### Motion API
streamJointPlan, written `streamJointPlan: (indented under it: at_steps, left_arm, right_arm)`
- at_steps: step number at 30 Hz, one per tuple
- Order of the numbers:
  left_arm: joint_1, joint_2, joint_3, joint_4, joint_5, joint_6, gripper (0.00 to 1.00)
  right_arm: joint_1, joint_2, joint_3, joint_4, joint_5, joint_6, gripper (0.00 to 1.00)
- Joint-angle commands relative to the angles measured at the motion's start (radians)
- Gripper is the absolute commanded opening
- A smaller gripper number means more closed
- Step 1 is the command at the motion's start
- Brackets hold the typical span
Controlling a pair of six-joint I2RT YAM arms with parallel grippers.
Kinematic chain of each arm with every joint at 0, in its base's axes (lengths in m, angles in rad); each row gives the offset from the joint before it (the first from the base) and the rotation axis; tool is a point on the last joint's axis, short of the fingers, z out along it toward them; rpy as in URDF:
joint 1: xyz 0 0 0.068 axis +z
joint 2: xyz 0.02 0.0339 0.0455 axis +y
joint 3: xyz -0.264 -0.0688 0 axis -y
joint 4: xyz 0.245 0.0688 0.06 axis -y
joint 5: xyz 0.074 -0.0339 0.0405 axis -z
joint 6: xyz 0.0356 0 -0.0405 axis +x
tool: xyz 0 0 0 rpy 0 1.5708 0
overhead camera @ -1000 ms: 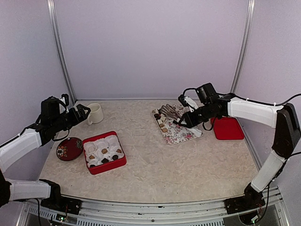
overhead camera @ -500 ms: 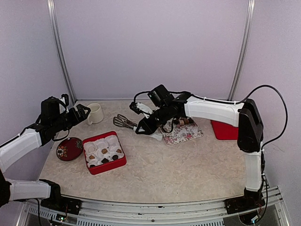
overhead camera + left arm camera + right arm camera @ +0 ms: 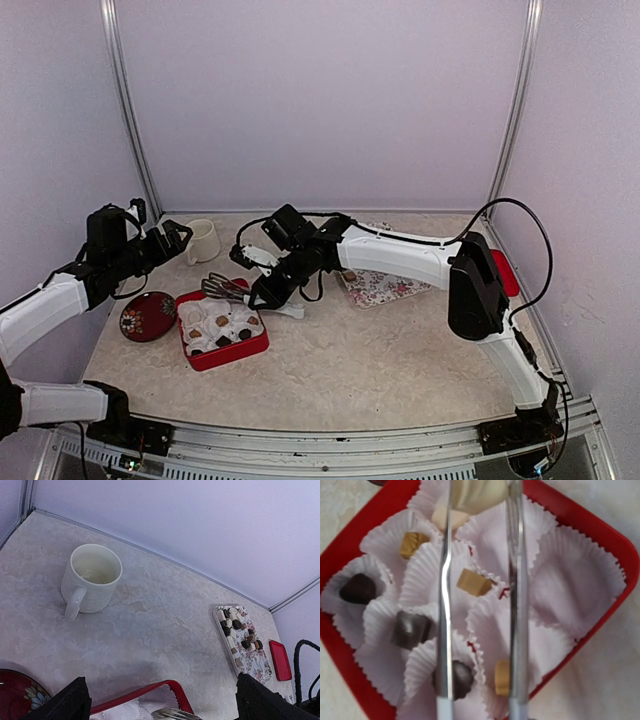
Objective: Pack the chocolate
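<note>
Bare paper cups [image 3: 575, 575] against the red box rim [image 3: 605, 530], tongs [image 3: 516, 605] above chocolate [image 3: 472, 582].

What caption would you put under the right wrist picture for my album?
Metal tongs above a red box of paper cups holding chocolates.

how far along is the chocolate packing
Done: at least six pieces sit in white paper cups in the red box. In hand: metal tongs in the right claw hold a cream-white piece over it. Remaining: some cups empty, more chocolates on the floral tray.
</note>
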Motion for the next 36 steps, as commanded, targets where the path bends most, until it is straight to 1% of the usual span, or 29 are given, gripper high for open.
streamJointPlan:
  at_steps: [1, 7, 13, 18, 30, 36]
  left_arm:
    - [0.007, -0.016, -0.007, 0.020, 0.002, 0.002, 0.99]
    - [0.007, -0.021, -0.011, 0.021, 0.001, 0.003, 0.99]
    - [0.008, -0.017, -0.009, 0.020, -0.001, 0.006, 0.99]
    - [0.009, -0.016, -0.009, 0.021, -0.003, 0.006, 0.99]
    - [0.008, -0.010, -0.008, 0.022, -0.003, 0.008, 0.99]
    - [0.008, -0.010, -0.008, 0.025, 0.002, 0.004, 0.99]
  right_arm:
    - [0.009, 0.042, 0.079, -0.024, -0.022, 0.014, 0.22]
    - [0.014, 0.095, 0.146, -0.041, -0.041, 0.019, 0.22]
    - [0.018, 0.116, 0.151, -0.041, -0.050, 0.022, 0.23]
    - [0.018, 0.126, 0.152, -0.037, -0.050, 0.025, 0.26]
    - [0.016, 0.118, 0.168, -0.034, -0.038, 0.025, 0.37]
    - [0.016, 0.099, 0.173, -0.031, -0.033, 0.024, 0.37]
